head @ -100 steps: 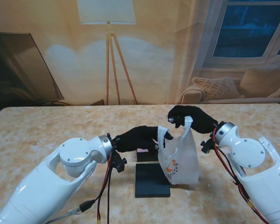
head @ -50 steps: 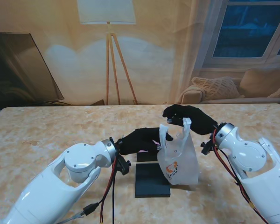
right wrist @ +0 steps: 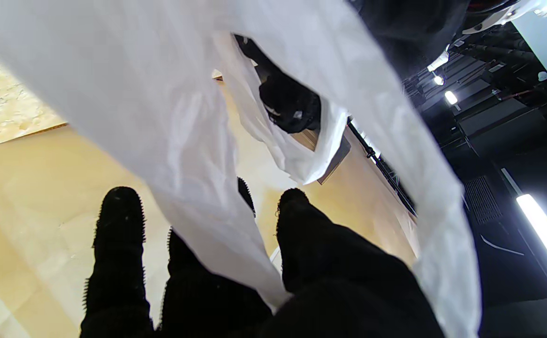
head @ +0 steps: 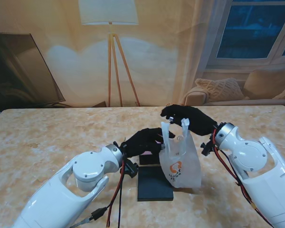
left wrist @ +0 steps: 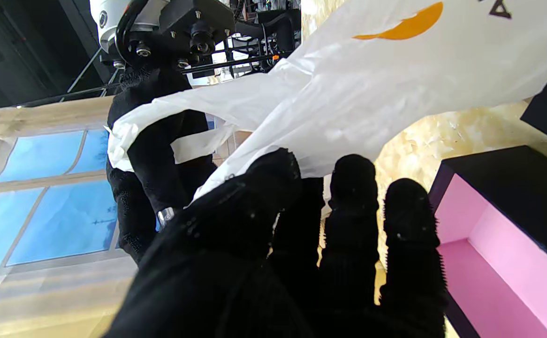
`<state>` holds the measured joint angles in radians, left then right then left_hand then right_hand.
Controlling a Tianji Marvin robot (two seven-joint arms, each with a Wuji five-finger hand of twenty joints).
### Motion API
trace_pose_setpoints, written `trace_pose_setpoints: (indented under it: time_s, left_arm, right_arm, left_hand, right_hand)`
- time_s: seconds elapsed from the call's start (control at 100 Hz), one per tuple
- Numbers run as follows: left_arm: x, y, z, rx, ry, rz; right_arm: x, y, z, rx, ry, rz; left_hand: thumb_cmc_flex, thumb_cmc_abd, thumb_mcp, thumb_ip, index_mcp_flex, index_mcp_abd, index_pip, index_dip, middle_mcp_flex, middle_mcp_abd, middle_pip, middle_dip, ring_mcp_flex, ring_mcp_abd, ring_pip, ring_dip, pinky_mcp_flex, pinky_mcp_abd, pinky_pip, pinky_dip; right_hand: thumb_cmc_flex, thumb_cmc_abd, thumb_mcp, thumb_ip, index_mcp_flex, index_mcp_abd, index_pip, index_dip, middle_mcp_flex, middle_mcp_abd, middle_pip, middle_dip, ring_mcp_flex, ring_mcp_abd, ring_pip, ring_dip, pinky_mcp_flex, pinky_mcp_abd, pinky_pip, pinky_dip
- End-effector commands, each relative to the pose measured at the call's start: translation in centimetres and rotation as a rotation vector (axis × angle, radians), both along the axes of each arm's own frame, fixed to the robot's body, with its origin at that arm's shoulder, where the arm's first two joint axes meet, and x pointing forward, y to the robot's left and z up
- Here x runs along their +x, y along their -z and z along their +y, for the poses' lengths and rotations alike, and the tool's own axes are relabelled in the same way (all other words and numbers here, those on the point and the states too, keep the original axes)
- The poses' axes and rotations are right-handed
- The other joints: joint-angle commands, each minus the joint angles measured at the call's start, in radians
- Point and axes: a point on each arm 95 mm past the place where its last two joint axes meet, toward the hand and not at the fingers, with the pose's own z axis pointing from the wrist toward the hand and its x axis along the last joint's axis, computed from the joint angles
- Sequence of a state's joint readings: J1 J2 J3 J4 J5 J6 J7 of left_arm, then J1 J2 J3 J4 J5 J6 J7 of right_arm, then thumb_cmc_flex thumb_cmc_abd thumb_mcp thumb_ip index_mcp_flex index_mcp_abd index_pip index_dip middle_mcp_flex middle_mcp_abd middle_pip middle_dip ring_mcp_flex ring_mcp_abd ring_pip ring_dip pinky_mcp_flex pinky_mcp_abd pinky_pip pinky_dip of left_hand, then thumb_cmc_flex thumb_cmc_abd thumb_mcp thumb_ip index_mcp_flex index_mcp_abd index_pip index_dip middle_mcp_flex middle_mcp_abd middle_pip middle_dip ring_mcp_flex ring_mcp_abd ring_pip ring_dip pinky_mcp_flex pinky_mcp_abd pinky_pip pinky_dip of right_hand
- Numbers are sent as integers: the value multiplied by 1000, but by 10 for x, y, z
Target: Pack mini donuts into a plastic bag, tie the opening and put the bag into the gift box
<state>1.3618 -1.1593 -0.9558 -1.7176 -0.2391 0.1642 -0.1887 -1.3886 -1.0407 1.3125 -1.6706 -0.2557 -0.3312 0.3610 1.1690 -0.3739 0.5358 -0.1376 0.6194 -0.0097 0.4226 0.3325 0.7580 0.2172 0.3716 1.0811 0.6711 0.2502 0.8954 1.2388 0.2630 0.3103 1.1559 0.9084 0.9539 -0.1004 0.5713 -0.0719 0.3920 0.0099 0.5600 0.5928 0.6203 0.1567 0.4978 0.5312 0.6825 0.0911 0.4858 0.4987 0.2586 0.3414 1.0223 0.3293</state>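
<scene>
A white plastic bag (head: 180,164) with an orange logo stands upright on the table, held by its two handles. My left hand (head: 145,140) pinches the left handle (head: 165,132); in the left wrist view the thumb presses the white film (left wrist: 348,89). My right hand (head: 187,118) grips the right handle (head: 185,124), and the film (right wrist: 161,117) runs between its fingers. The black gift box with a pink inside (head: 149,156) sits open just behind the bag's left side, its pink interior (left wrist: 498,263) showing in the left wrist view. No donuts can be made out.
A flat black lid (head: 154,183) lies on the marble table (head: 47,137) nearer to me than the box, touching the bag's lower left. A floor lamp, a sofa and a window stand beyond the table's far edge.
Both hands have moved the handles a little to the left and closer together. The bag has shifted left with them, and the left forearm has advanced toward the middle.
</scene>
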Motion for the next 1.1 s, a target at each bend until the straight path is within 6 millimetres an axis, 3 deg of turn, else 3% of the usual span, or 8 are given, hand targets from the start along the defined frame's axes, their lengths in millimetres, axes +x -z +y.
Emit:
trace_pose_setpoints:
  time_s: [0.0,0.23,0.49,0.68,0.8,1.09]
  left_arm:
    - [-7,-2,-8,-21,40,26]
    - [-10,-3,-17,-47,20,36]
    - [-12,-2,-19,-54,50,41]
    - [-13,-3,-20,-47,61,39]
    - [-12,-3,-20,-37,67,37]
    - [-10,-4,-20,-6,63,26]
  right_arm:
    - [-1,3,4,-3,-10,12]
    - [1,3,7,0,4,3]
    - [1,4,9,0,22,1]
    - [3,6,12,-21,44,13]
    - [4,7,12,-36,56,18]
    - [4,8,15,-53,72,11]
  left_hand:
    - [28,-34,-7,-17,4,-52,22,13,10,-25,-3,18,22,-37,34,28,8,-33,30,25]
    - [39,-73,18,-23,21,-79,61,18,12,-33,27,48,39,-46,51,59,19,-36,47,30]
    - [25,-77,25,-29,-20,-98,43,-3,13,-38,54,70,46,-63,75,74,25,-42,60,35]
    - [8,-83,30,-31,-26,-101,43,-18,-22,-37,193,195,39,-103,215,132,30,-65,120,75]
    - [-3,-86,27,-30,-33,-94,37,-25,-24,-41,280,217,56,-120,295,108,54,-77,164,103]
    - [-9,-53,14,-29,-89,-68,-15,-49,-76,-29,246,194,28,-125,279,99,40,-89,163,96]
  right_hand:
    - [-9,5,33,18,-3,13,-22,14,-39,13,-11,-5,-20,2,-17,-21,-13,5,-10,8]
    - [12,17,52,28,8,30,-37,27,-36,16,1,-3,-12,3,-11,-21,-6,3,-5,8]
    - [20,19,62,34,18,45,-55,38,-35,24,10,-6,-12,7,-6,-24,-13,5,-5,2]
    - [32,26,78,50,29,65,-81,40,-44,37,13,-9,-22,20,-2,-25,-20,7,-2,-1]
    - [40,33,88,60,38,73,-100,46,-48,44,15,-11,-26,25,1,-25,-23,8,1,-3]
    - [57,17,140,89,62,88,-150,90,-54,56,26,-15,-32,36,16,-28,-28,9,12,-14]
